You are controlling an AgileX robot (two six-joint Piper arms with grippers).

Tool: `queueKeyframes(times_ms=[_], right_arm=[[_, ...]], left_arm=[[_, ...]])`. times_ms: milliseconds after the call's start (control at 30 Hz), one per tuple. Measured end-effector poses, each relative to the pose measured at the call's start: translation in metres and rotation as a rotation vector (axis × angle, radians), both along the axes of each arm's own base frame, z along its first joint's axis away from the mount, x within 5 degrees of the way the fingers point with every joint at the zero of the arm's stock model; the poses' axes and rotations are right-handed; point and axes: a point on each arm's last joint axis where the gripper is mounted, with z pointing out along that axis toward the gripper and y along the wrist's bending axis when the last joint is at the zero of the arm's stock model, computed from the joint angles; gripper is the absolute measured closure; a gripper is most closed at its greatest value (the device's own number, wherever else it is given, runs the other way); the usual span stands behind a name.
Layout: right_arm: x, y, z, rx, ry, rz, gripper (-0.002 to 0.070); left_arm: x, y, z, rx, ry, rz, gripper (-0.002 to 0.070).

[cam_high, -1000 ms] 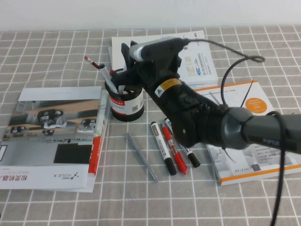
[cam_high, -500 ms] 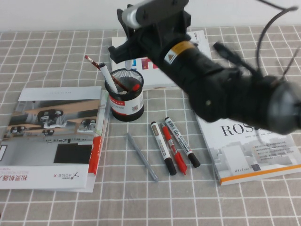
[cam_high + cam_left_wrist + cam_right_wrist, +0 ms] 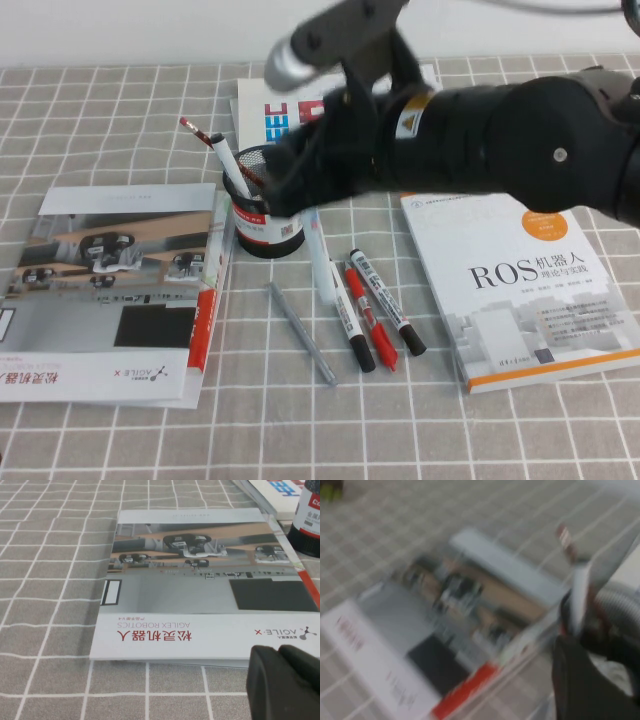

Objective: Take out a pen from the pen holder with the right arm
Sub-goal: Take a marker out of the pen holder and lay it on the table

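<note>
Seeing my right gripper at pen holder, clamped on white pen; left gripper by booklet, jaws together.

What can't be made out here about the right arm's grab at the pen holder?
- Right pincer: in the high view it is hidden beneath the right arm over the pen holder. The right wrist view is blurred, so its grip is unreadable.
- White pen: in the high view its upper end is hidden behind that arm.
- Left pincer: outside the high view. The left wrist view's edge cuts it off, shut, by the booklet edge.
</note>
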Motion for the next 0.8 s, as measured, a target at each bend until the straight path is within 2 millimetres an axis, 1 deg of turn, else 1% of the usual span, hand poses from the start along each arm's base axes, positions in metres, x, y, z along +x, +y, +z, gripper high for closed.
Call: queueKeyframes(times_ms=[100, 233, 367, 500, 633, 700, 800], right_arm=[[-0.007, -0.001, -0.01, -0.045, 0.123, 0.023, 0.0592], [-0.003, 0.001, -0.026, -0.103, 0.283, 0.013, 0.0592], [0.009, 0.006, -0.043, -0.192, 0.417, -0.011, 0.0592], [0.025, 0.015, -0.061, -0.263, 0.496, -0.02, 0.0592], [0.041, 0.028, -0.076, -0.295, 0.528, -0.02, 0.0592], [0.049, 0.035, -0.087, -0.306, 0.541, -0.02, 0.0592], [0.061, 0.039, -0.104, -0.325, 0.564, -0.031, 0.0592]], left_arm=[[0.0, 0.0, 0.0, 0.0, 0.0, 0.0, 0.0678], [0.0, 0.0, 0.0, 0.0, 0.0, 0.0, 0.0678], [0.0, 0.0, 0.0, 0.0, 0.0, 0.0, 0.0678], [0.0, 0.0, 0.0, 0.0, 0.0, 0.0, 0.0678], [0.0, 0.0, 0.0, 0.0, 0.0, 0.0, 0.0678], [0.0, 0.0, 0.0, 0.0, 0.0, 0.0, 0.0678], [0.0, 0.0, 0.0, 0.0, 0.0, 0.0, 0.0678]])
